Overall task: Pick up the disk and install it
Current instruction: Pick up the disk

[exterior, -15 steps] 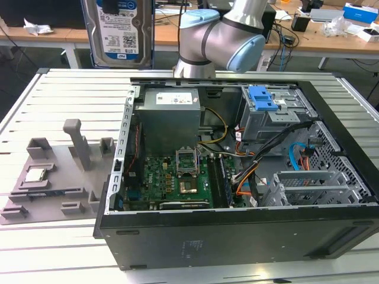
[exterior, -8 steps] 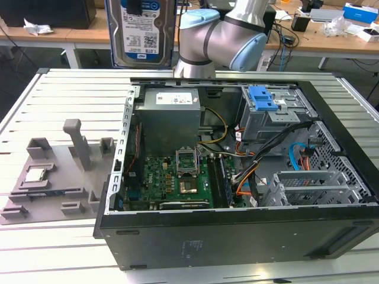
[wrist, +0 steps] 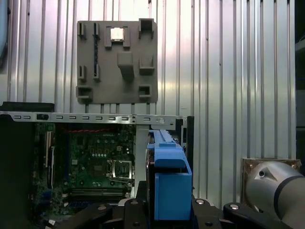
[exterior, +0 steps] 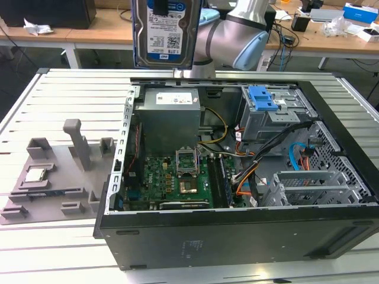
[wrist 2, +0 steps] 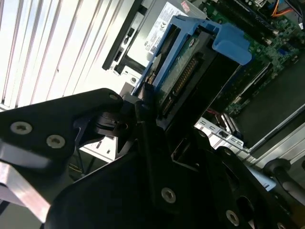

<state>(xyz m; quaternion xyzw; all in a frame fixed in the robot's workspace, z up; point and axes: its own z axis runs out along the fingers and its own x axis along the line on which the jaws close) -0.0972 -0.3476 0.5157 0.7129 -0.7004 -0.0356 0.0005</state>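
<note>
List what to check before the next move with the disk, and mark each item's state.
1. The gripper is shut on the disk: ok.
2. The blue carrier bracket sits on the disk: ok.
3. The disk hangs above the computer case, not touching it: ok.
4. The drive cage has a free slot: cannot tell.
5. The cables beside the cage leave a path: cannot tell.

Your gripper [wrist 2: 162, 107] is matt black with bright metal screw heads. The disk [exterior: 163, 29] clamped in it has a dull silver metal face under a glossy paper label, framed in smooth bright blue plastic. Below it, the case [exterior: 237, 242] is matt black outside and bare grey sheet metal inside. Beside that, the table [exterior: 59, 94] is ribbed satin metal and the tray [exterior: 47, 177] is dull grey plastic.
</note>
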